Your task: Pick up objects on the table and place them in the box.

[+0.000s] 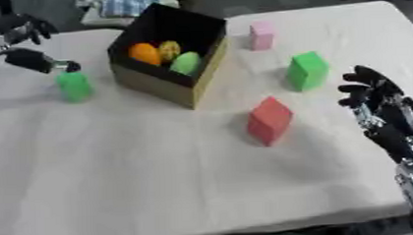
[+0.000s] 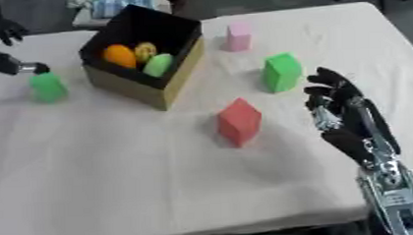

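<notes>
Left eye view: left hand (image 1: 31, 44) at far left, thumb tip touching the top of a small green object (image 1: 74, 86) just left of the box (image 1: 161, 84), other fingers curled above and holding nothing I can make out. Right eye view: right hand (image 2: 343, 110) at right, fingers up and slightly spread, empty, near the green block (image 2: 281, 72) and red block (image 2: 239, 121); pink block (image 2: 238, 36) far, beside the box.

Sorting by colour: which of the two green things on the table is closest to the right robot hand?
The green block, right of the box, beside the right robot hand; the other green thing stands left of the box.
</notes>
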{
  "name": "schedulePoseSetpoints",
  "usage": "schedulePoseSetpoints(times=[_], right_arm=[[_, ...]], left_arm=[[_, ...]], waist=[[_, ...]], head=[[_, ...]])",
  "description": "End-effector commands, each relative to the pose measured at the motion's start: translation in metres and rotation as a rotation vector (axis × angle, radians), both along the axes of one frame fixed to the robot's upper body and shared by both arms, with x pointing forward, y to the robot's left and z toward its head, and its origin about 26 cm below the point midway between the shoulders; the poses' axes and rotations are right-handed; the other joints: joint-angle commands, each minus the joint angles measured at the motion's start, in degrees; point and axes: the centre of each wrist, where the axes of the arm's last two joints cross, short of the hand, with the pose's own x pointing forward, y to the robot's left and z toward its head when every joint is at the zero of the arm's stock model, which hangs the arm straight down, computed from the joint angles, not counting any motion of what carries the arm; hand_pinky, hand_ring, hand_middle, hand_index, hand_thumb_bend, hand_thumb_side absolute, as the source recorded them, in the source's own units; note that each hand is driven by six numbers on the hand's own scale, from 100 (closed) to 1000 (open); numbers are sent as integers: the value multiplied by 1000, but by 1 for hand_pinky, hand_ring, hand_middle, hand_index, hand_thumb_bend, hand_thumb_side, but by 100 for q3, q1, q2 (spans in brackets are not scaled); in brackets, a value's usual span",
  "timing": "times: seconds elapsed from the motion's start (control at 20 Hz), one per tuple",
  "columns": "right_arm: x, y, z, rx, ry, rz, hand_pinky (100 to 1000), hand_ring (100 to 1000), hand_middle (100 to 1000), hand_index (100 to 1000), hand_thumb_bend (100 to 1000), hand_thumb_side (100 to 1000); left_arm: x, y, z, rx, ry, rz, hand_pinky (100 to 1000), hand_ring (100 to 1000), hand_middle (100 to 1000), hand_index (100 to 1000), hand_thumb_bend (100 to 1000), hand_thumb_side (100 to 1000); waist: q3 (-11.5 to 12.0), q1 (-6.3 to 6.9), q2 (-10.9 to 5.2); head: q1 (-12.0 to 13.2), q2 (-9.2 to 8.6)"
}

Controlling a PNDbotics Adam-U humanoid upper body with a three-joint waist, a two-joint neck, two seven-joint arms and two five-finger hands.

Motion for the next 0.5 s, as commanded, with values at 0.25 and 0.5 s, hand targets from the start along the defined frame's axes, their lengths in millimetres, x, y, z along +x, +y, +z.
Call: schedulePoseSetpoints(times=[0.25, 0.5], right_arm=[[2, -4, 7, -18, -20, -7, 701, 795, 808, 918, 100, 456], [2, -4, 7, -18, -19, -5, 701, 795, 808, 919, 100, 458]], left_arm=[[1, 6, -5, 80, 65, 7, 791, 731, 741, 858, 705, 578], [0, 4, -22, 117, 41, 42, 766, 698, 706, 835, 637, 521]], waist=[[-17, -66, -180], [-23, -62, -179]], head=[[-7, 28], [-15, 28]])
